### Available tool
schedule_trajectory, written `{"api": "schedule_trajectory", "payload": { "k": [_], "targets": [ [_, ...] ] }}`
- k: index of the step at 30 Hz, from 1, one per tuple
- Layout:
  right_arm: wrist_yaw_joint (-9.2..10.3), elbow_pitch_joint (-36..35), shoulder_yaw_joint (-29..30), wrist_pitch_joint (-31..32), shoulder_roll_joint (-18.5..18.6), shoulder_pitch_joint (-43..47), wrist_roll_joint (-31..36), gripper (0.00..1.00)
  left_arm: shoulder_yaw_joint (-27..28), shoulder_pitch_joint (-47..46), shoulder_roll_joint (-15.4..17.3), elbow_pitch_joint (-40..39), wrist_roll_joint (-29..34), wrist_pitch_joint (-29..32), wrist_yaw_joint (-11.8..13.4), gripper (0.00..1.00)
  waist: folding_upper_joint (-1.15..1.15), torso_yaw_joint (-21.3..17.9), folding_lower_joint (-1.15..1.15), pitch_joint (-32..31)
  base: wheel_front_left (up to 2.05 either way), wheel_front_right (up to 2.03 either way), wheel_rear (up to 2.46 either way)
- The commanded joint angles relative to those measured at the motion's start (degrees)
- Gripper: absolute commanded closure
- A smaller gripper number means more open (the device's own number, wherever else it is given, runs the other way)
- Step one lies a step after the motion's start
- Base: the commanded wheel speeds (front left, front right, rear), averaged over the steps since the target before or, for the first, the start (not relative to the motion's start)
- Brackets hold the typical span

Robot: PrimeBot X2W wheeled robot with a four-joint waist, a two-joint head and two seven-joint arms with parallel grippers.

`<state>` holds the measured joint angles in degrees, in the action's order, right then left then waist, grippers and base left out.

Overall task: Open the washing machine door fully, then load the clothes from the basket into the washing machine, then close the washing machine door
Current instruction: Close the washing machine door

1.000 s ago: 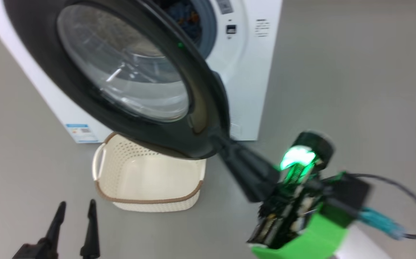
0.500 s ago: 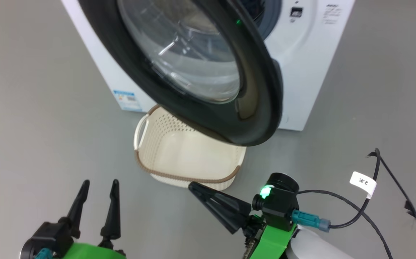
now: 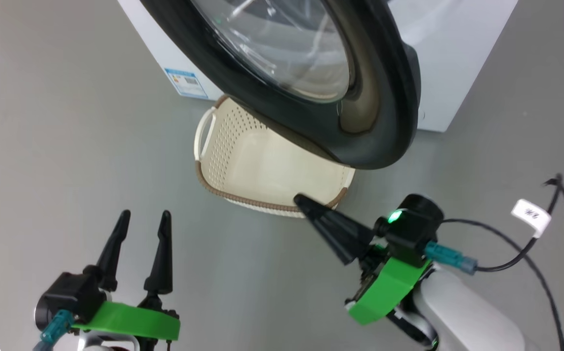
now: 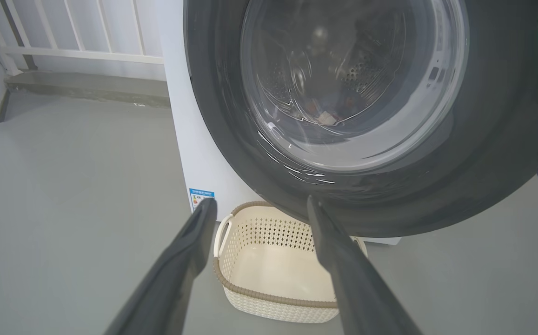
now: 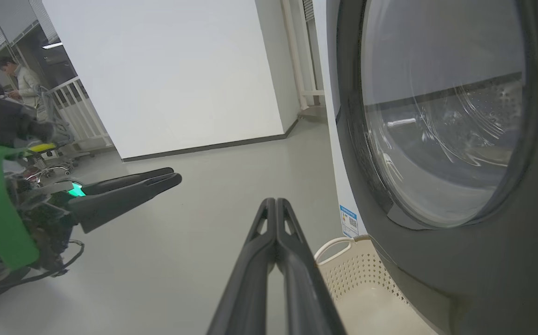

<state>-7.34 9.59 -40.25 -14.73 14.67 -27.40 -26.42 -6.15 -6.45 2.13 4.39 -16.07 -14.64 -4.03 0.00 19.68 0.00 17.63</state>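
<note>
The basket on the floor is empty, clothes seem inside the washing machine, its door needs shutting; left claw wide, right claw pinched shut, empty.

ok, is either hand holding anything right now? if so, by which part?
Nothing is held. Left hand is open and empty; right hand is shut tight with nothing in it.

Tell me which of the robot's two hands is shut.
The right hand, its two long dark fingers pressed into one point near the cream perforated plastic basket. On the left hand the dark fingers stand wide apart, empty.
</note>
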Motion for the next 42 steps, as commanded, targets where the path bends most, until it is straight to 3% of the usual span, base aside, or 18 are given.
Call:
{"api": "schedule_trajectory", "payload": {
  "k": [1,25,42],
  "targets": [
    [-0.14,-1.54,0.22,-0.25,-0.75,-0.58,0.71,1.0,2.08,-1.62,0.75,-1.64,-0.48,-0.36,0.46,0.0,0.0,-0.4,0.0,2.09,0.0,0.0,0.0],
    [-0.14,-3.61,20.36,-0.27,-3.24,-8.97,7.38,1.0,0.34,-8.39,0.75,-2.17,-1.95,-0.36,-0.07,0.0,0.0,-4.25,0.0,13.29,0.0,0.0,0.0],
    [-0.14,1.96,25.48,-0.27,-4.8,-24.06,9.63,1.0,-2.18,-14.48,0.75,-2.13,-3.22,-0.36,-0.21,0.0,0.0,-4.48,0.0,21.06,0.0,0.0,0.0]
  ]
}}
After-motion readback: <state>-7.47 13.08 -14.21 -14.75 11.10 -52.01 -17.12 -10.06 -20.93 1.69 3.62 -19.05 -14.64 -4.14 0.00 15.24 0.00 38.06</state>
